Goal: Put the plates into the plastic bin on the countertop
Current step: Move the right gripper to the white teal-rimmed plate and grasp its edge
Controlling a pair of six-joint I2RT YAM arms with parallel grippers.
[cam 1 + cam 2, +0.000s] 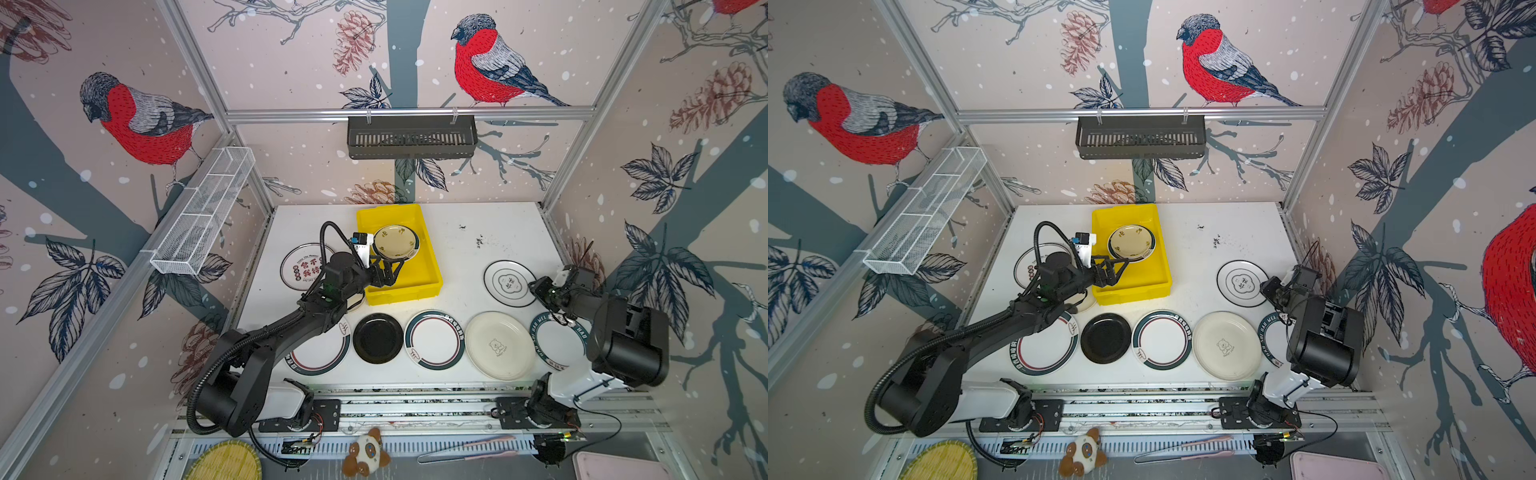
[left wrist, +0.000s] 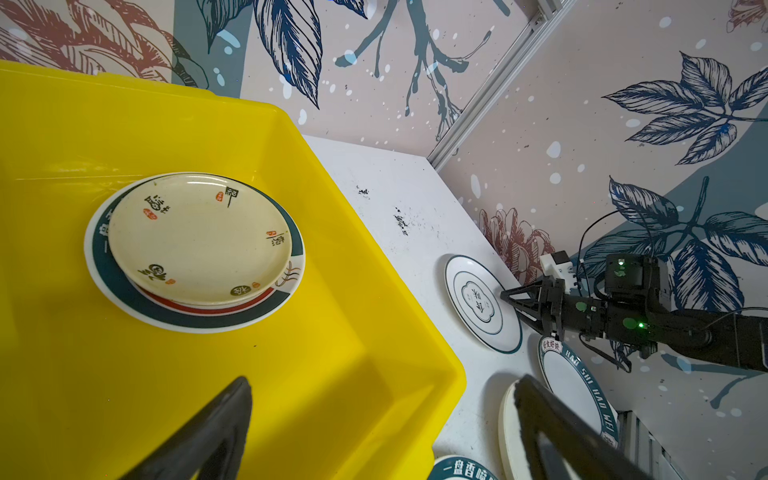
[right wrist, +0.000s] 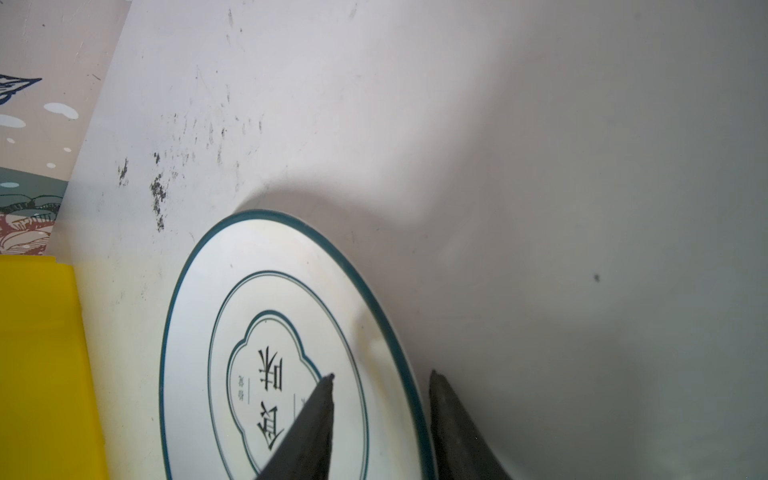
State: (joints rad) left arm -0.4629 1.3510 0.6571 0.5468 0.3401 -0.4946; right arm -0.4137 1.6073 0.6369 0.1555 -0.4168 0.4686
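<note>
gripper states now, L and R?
Left gripper: open, empty, over the yellow bin.
Right gripper: jaws astride the teal-ringed plate rim; grip cannot be told.

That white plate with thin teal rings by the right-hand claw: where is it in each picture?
Top view: ringed plate right of the yellow bin, at the right gripper.
Top view: same plate, same spot.
Left wrist: plate past the bin's corner, at that gripper.
Right wrist: plate close up, rim between the jaws.
Shared landmark: yellow bin.
</note>
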